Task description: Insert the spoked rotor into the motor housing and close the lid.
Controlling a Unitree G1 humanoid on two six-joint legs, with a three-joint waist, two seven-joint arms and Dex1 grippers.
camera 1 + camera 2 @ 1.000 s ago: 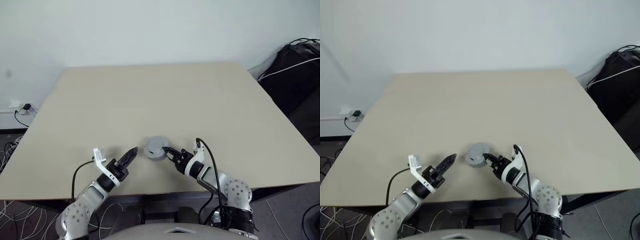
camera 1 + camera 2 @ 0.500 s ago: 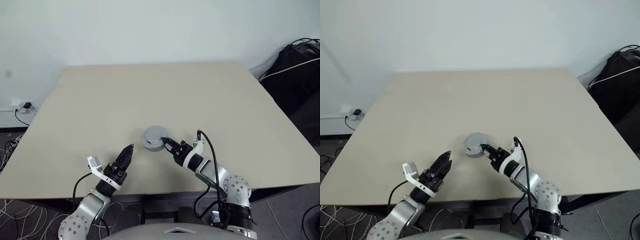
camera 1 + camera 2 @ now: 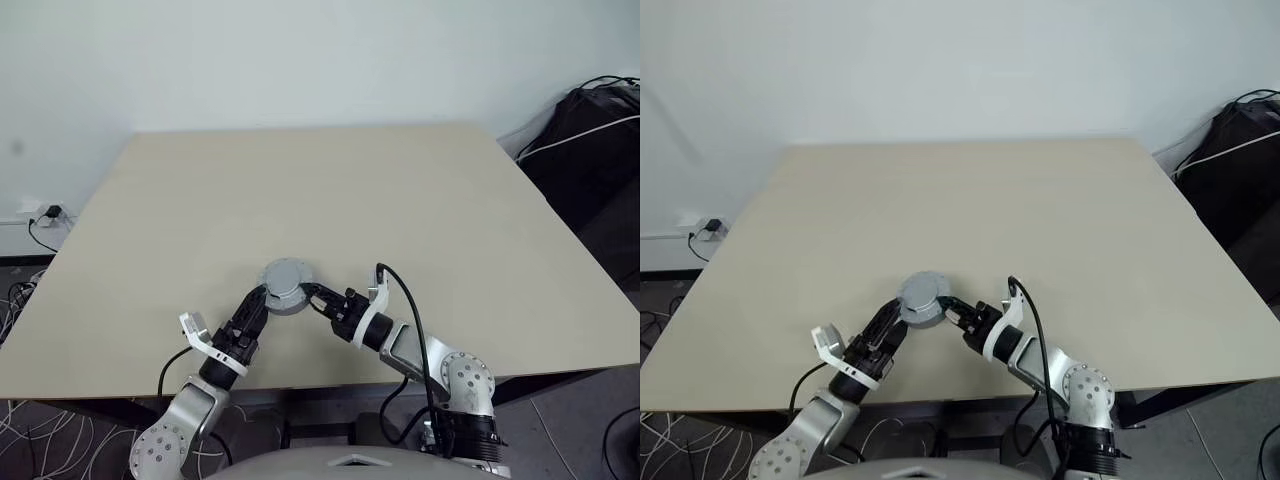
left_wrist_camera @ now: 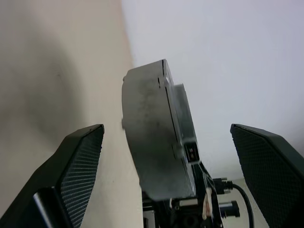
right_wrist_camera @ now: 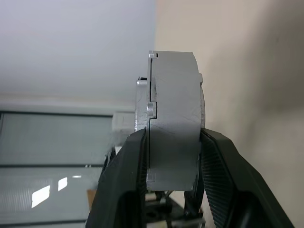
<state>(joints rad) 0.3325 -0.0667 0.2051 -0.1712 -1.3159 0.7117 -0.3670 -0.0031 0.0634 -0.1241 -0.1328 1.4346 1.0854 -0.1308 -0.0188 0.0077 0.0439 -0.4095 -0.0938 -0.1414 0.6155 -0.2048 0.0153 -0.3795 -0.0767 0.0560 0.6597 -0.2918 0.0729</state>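
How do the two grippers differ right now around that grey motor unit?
The right gripper is clamped on the grey motor unit, one finger on each flat face; the left gripper stands wide open, its fingers apart from the unit on either side. The right carries it above the table; the left holds nothing. Both meet at the unit from opposite sides.

Left pincer (image 3: 262,300) agape, right pincer (image 3: 311,296) clamped

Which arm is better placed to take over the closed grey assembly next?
Left. Its claw stands wide open with the grey assembly between its fingers, ready to close. The right claw is already shut on that assembly, lifted above the table, so it can only hold.
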